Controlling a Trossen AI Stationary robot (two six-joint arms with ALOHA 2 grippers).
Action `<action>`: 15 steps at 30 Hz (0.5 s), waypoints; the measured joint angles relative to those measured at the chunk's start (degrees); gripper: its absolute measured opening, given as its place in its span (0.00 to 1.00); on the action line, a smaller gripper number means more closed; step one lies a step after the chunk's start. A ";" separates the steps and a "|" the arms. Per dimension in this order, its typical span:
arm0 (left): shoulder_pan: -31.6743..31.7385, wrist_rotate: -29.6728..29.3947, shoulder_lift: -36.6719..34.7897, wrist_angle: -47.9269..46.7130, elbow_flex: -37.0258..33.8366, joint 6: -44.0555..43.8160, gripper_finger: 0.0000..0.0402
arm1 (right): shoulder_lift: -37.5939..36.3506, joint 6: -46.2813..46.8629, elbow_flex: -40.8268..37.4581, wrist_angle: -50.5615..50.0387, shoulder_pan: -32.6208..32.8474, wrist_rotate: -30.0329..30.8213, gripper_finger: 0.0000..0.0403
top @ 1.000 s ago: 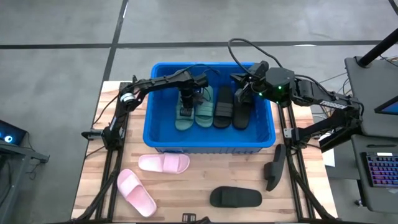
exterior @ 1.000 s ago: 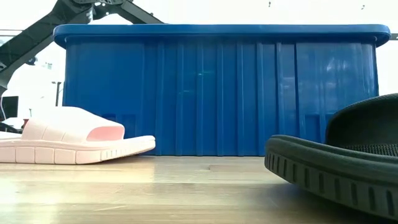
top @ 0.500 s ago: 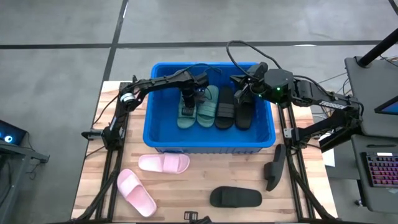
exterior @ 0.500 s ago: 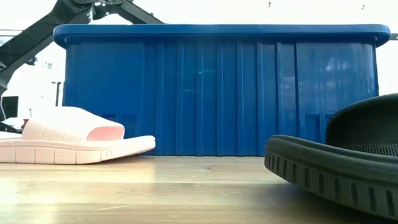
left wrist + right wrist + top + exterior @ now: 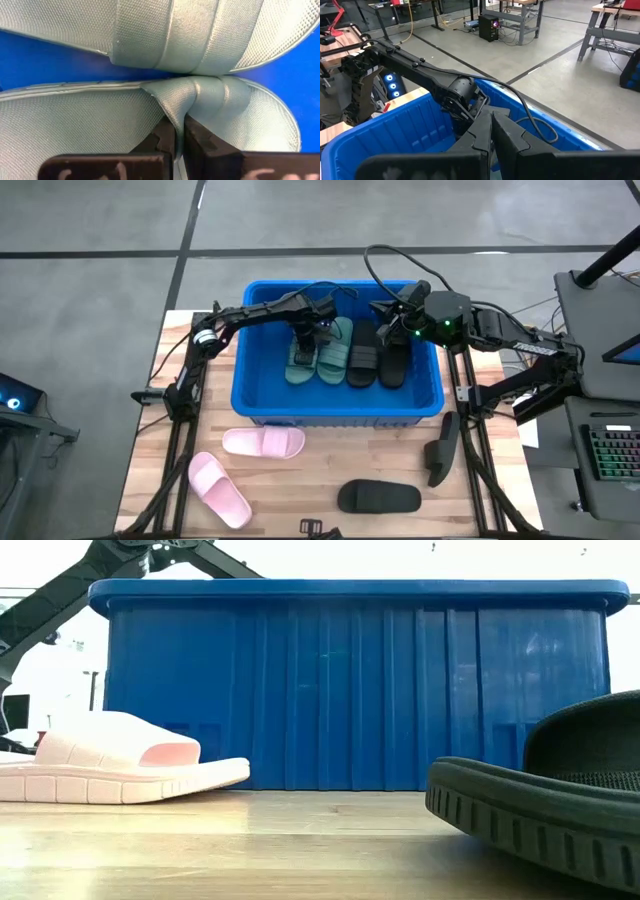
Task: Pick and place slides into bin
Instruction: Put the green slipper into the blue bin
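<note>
Fingers of the left gripper are pinching a sage slide's strap inside the bin; the right gripper, pressed shut, is hovering there. Four slides are lying inside, four outside.

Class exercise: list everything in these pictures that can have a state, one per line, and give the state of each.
Left gripper: shut on the left green slide's strap, inside the bin.
Right gripper: shut, holding nothing, above the bin.
Bin: upright on the table, open-topped, four slides inside.
Left green slide: in the bin, strap pinched.
Second green slide: lying in the bin.
Two black slides: lying in the bin.
Two pink slides: still on the table.
Two black slides on the table: not yet binned.
</note>
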 joint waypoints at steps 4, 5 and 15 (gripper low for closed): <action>-0.09 0.18 0.00 1.51 0.00 -0.08 0.00 | 0.00 0.00 0.00 0.00 0.00 0.00 0.02; -0.11 0.18 0.00 1.61 0.00 -0.08 0.00 | 0.00 0.00 0.00 0.00 0.00 0.00 0.02; -0.07 -0.35 0.00 1.74 0.00 -2.26 0.04 | 0.00 0.42 0.00 0.02 0.17 -1.31 0.02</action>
